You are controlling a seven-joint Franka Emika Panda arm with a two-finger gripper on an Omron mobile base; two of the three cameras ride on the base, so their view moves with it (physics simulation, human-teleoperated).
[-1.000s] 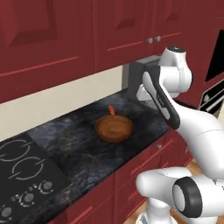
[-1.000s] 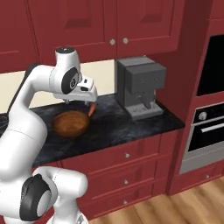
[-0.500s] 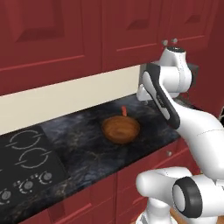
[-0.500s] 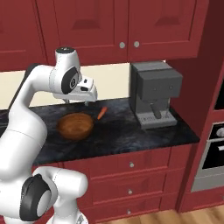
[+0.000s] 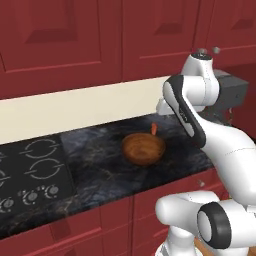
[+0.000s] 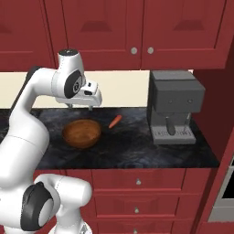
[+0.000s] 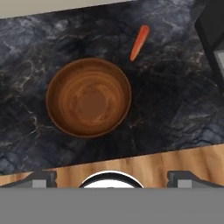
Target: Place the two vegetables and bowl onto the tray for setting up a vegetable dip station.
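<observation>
Dark marble counter [image 6: 137,146], red cabinets [image 6: 105,27]; bowl [image 7: 89,97] near carrot [image 7: 139,42]; hand [image 6: 80,107] seemingly wide open, empty.

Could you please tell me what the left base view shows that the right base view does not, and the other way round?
The left base view alone takes in the black stovetop with its burner rings and knobs, at the left end of the counter. The right base view alone shows the grey coffee machine from the front, the cabinet drawers under the counter and the open claw hanging above the bowl. Both share the wooden bowl, the carrot lying behind it, the dark marble counter and the red upper cabinets.
</observation>
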